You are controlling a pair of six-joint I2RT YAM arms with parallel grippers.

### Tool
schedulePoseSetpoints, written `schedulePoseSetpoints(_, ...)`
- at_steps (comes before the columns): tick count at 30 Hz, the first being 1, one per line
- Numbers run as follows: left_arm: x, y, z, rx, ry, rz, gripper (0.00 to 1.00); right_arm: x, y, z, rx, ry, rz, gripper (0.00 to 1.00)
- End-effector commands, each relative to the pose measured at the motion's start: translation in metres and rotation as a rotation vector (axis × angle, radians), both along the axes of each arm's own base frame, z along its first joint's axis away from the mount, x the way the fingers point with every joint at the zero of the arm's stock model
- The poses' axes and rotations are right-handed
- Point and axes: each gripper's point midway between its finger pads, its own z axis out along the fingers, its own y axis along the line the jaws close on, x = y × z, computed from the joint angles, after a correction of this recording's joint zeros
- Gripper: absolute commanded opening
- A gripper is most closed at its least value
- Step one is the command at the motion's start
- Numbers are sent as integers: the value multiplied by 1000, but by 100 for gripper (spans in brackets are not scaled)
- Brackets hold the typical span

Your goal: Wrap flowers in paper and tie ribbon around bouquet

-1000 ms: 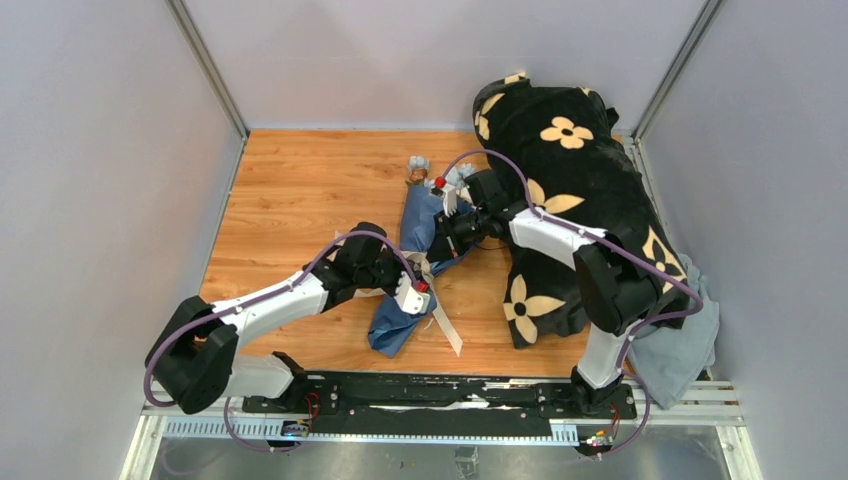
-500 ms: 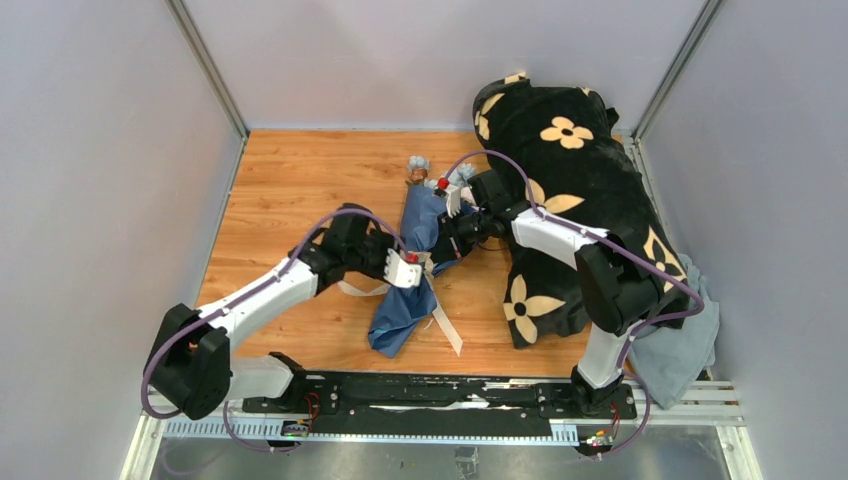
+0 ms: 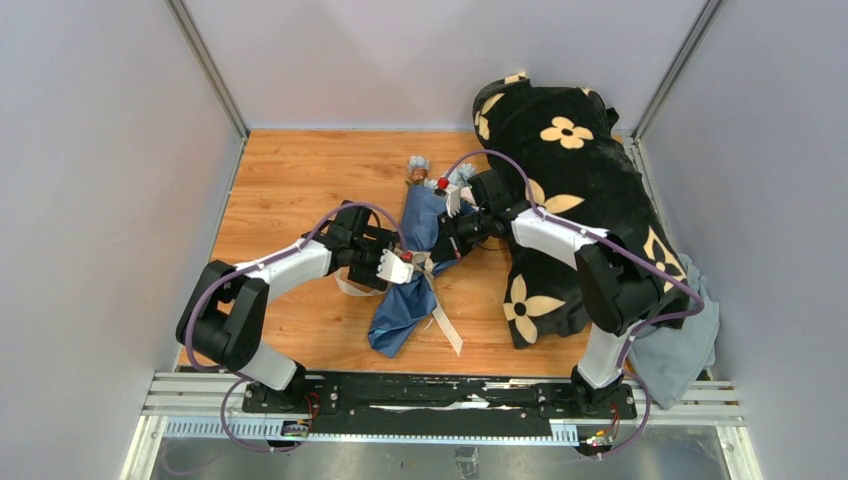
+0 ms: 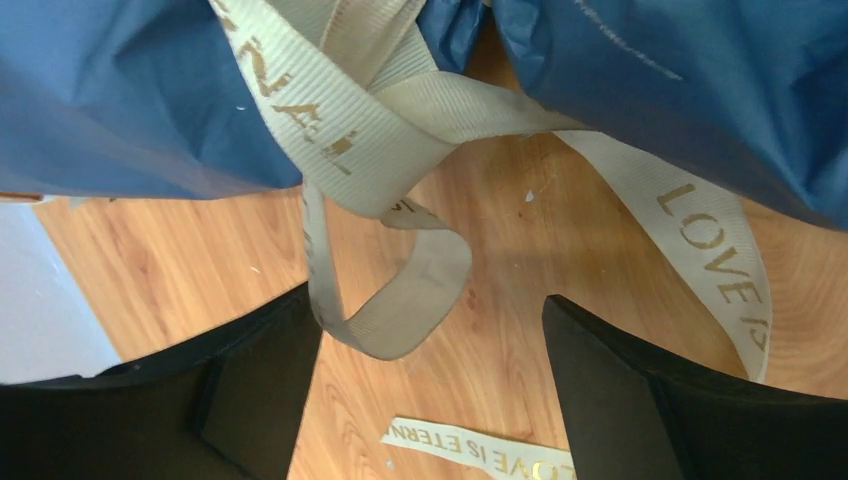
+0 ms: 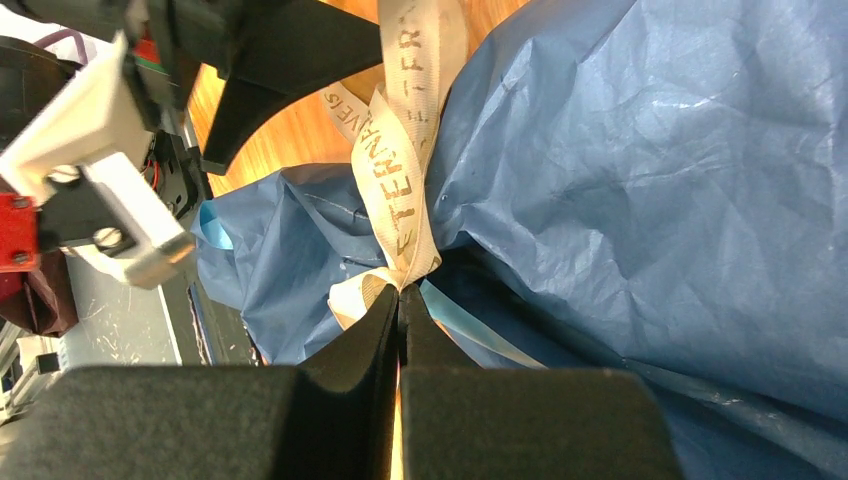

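The left gripper (image 4: 430,335) stood open astride the flat cream-beige ribbon's (image 4: 350,130) loose loop; the right gripper (image 5: 400,298) pinched the ribbon shut.

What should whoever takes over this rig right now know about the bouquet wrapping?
The left gripper is open, jaws either side of a slack loop of the long flat cream ribbon, gripping nothing.
The right gripper is shut on the ribbon at the waist of the cone-shaped navy paper bouquet.
The bouquet lies on the wooden table, pale blue blooms at its far end.
Done: wrapping, ribbon crossed at the waist.
Left: pull tight and finish the tie; no finished knot can be made out.
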Motion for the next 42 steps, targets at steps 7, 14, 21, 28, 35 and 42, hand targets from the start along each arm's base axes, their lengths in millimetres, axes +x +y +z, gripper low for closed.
schedulePoseSetpoints(7,5,-24,1,-49,-61,-61,17,3,-1,6,10,-36,-9,0)
schedulePoseSetpoints(14,9,13,-2,41,-74,64,0,5,-35,-3,-73,-4,-159,0)
schedulePoseSetpoints(21,0,52,-20,123,-53,137,0,-30,-68,-32,-190,109,-228,0)
schedulePoseSetpoints(28,-2,66,-30,153,-52,151,0,-42,-91,-59,-262,197,-295,0)
schedulePoseSetpoints(35,-17,32,-10,46,-16,77,0,-24,-59,-33,-137,114,-215,0)
schedulePoseSetpoints(42,-27,9,-9,19,3,78,0,-19,-23,-1,-21,37,-124,34)
